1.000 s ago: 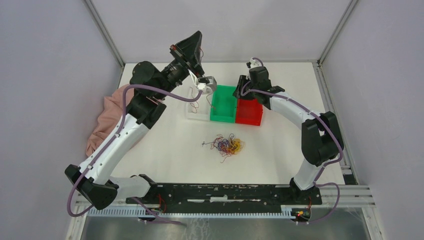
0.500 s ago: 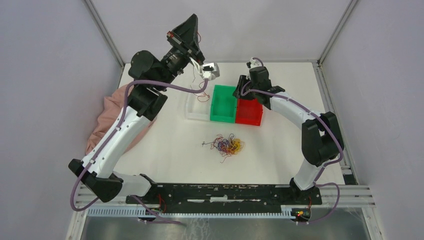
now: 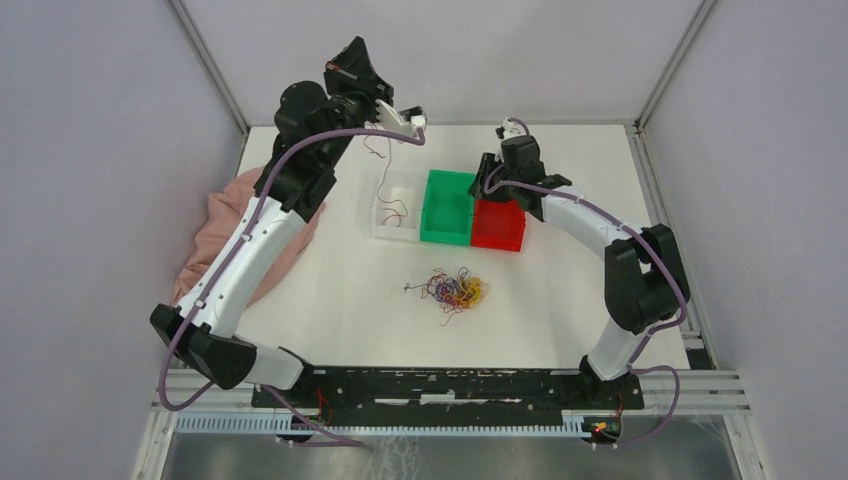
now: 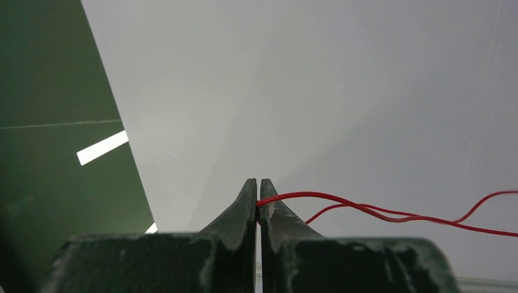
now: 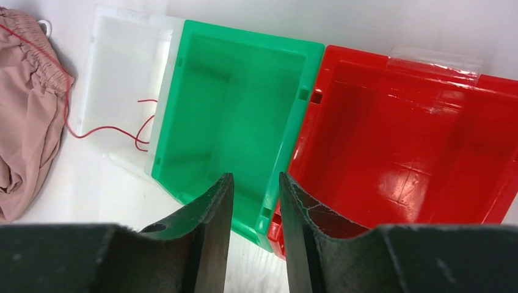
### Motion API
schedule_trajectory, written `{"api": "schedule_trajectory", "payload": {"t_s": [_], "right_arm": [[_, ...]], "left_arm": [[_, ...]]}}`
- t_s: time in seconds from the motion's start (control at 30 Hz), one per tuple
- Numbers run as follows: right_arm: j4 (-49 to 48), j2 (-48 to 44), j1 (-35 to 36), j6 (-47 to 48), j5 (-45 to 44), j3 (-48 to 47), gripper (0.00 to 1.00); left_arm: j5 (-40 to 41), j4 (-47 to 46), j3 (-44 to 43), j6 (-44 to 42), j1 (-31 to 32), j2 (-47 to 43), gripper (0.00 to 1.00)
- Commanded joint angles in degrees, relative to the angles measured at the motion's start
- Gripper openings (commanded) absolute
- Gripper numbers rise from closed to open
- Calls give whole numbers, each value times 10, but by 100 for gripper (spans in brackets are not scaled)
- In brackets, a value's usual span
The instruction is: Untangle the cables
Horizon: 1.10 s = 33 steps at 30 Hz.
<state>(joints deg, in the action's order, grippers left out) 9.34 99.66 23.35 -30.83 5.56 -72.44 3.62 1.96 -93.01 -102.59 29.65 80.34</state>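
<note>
The cables [image 3: 455, 290] lie as a tangled clump of dark red, yellow-orange and purple wires on the white table, in front of the bins. My left gripper [image 3: 414, 121] is raised high at the back and is shut on one red wire [image 3: 384, 178]. The wire hangs down with its lower end in the clear bin [image 3: 385, 232]. In the left wrist view the jaws [image 4: 257, 194] pinch the red wire [image 4: 366, 210], which trails off to the right. My right gripper [image 5: 255, 180] is open and empty above the bins, and it also shows in the top view [image 3: 488, 178].
A green bin [image 3: 447, 205] and a red bin [image 3: 498, 225] stand side by side to the right of the clear bin, and both look empty. A pink cloth [image 3: 215, 240] lies at the table's left edge. Grey walls enclose the table.
My left gripper has swung back at about the same height, drawing the red wire along with it. The right arm and the clump have not moved.
</note>
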Motion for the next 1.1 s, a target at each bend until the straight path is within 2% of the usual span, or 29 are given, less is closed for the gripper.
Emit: {"api": "schedule_trajectory", "payload": {"t_s": [0.0, 0.13, 0.27, 0.37, 0.47, 0.77, 0.87, 0.97, 1.07], "right_arm": [[-32, -31, -7, -7, 6, 7, 39], [-36, -28, -9, -12, 7, 9, 39], [-41, -22, -10, -21, 9, 8, 39], [-41, -21, -11, -21, 9, 10, 39], [-41, -23, -12, -21, 9, 12, 39], [-49, -33, -15, -24, 10, 24, 39], [-52, -35, -17, -26, 10, 30, 38], [-58, -37, -20, -30, 10, 35, 38], [-74, -36, -20, -43, 19, 36, 39]], "left_arm": [[-16, 8, -35, 70, -10, 0, 3], [-73, 13, -21, 154, -4, -19, 3], [-99, 54, -22, 305, 6, -28, 3], [-113, 66, -7, 369, 7, -33, 3], [-117, 66, 13, 397, 7, -38, 3], [-104, 22, 77, 392, 7, -21, 3], [-100, -1, 70, 429, 8, -1, 3], [-99, 10, 45, 485, 18, 19, 3], [-102, 17, 34, 507, 36, 26, 3]]}}
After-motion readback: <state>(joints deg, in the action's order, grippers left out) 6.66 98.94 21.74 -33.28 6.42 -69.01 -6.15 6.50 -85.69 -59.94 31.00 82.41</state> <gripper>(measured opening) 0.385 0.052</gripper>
